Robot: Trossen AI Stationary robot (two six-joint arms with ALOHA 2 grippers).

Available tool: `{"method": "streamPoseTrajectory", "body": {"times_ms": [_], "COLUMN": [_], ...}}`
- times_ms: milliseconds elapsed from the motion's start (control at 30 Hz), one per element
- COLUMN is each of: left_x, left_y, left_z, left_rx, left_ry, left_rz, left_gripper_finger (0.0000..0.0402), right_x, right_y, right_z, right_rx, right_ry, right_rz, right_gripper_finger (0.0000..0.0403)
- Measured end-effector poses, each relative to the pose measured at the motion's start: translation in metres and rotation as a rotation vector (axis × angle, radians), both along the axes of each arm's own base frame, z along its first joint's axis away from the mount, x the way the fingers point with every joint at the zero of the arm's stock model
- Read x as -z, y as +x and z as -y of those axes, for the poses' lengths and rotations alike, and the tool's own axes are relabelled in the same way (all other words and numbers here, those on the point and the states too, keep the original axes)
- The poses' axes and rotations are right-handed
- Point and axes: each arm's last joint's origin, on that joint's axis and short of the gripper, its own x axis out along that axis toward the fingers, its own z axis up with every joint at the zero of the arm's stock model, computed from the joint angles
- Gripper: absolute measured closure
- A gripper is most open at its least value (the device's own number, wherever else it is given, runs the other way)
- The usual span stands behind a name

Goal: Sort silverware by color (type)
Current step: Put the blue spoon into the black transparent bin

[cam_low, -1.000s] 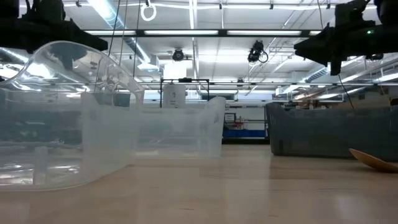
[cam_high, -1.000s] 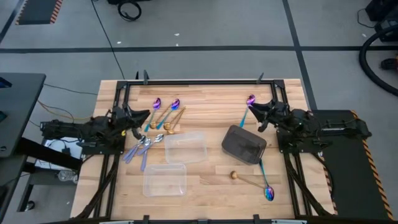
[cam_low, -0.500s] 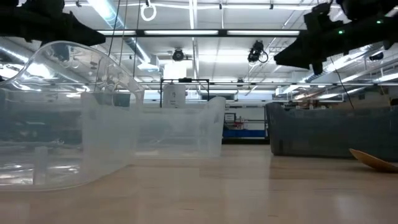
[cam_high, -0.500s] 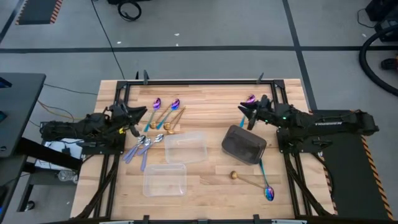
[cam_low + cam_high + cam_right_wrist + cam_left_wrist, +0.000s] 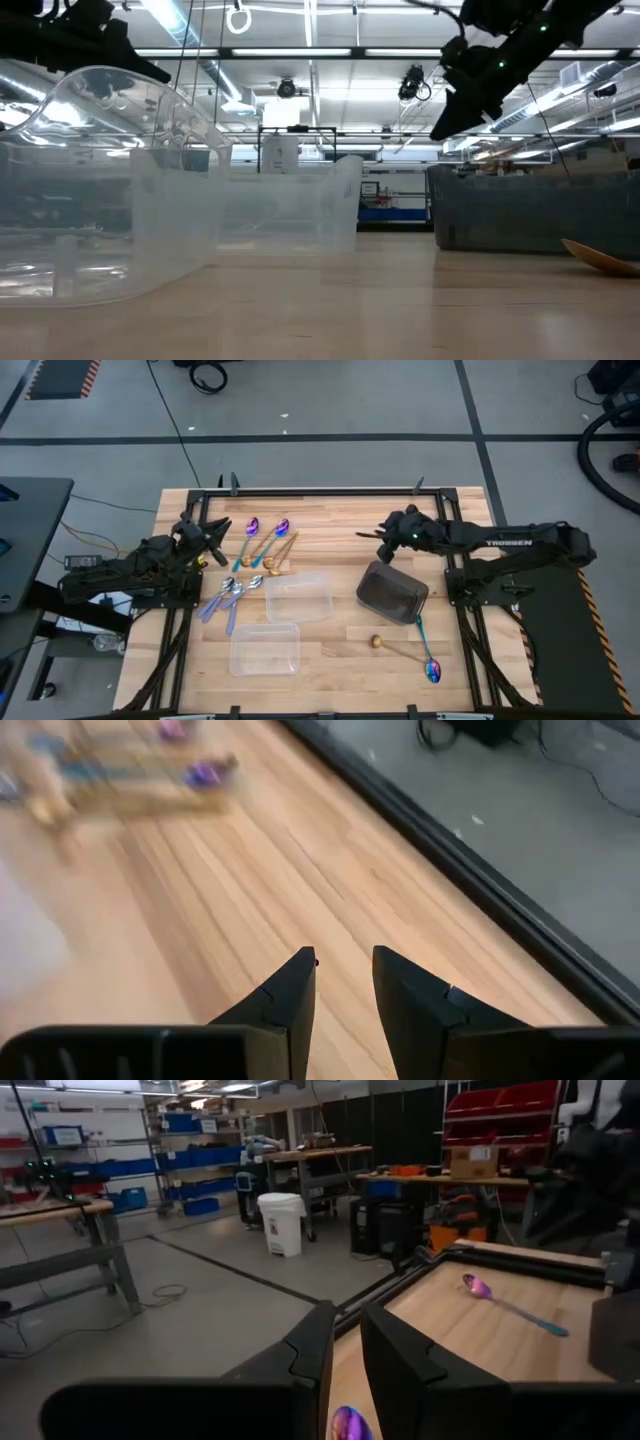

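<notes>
Reaches over the far side of the bench (image 5: 330, 510) with the right hand (image 5: 385, 540), released and empty, well above bare wood just beyond the dark grey tray (image 5: 392, 592). Holds the left hand (image 5: 215, 532) raised near the bench's left edge, fingers (image 5: 310, 1350) a narrow gap apart and grasping nothing, just beside the main cluster of silverware. Gathers there a pair of purple-blue spoons (image 5: 252, 526) toward the far side, gold spoons (image 5: 284, 548) next to them, and silver spoons (image 5: 226, 595) nearer the front, touching or nearly touching the upper clear tray (image 5: 298, 597). Sets a second clear tray (image 5: 265, 648) in front of that one. Shows, from the left wrist, a third purple-blue spoon (image 5: 480, 1288) lying flat on the far wood near the right arm. Leaves a lone gold spoon (image 5: 378, 642) and a fourth purple-blue spoon (image 5: 431, 671) on the bench in front of the grey tray, near each other.
</notes>
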Motion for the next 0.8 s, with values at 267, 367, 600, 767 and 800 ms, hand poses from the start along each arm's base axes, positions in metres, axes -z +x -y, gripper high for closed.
{"method": "streamPoseTrajectory", "body": {"times_ms": [267, 367, 600, 767, 800], "left_x": [0.002, 0.003, 0.006, 0.008, 0.008], "left_y": [0.003, 0.007, 0.016, 0.020, 0.020], "left_z": [0.000, 0.000, -0.001, -0.001, -0.001], "left_rx": [0.015, 0.035, 0.037, 0.060, 0.064], "left_ry": [-0.079, -0.095, -0.117, -0.133, -0.132], "left_rz": [0.050, 0.039, 0.017, -0.006, -0.012], "left_gripper_finger": [0.0340, 0.0340, 0.0340, 0.0340, 0.0340], "right_x": [0.009, 0.014, 0.026, 0.047, 0.050], "right_y": [-0.001, -0.002, -0.002, -0.003, -0.003], "right_z": [0.024, 0.035, 0.071, 0.085, 0.088], "right_rx": [0.092, 0.096, 0.339, 0.554, 0.569], "right_ry": [0.083, 0.129, 0.435, 0.527, 0.535], "right_rz": [-0.332, -0.439, -0.394, -0.400, -0.405], "right_gripper_finger": [0.0289, 0.0286, 0.0283, 0.0267, 0.0261]}}
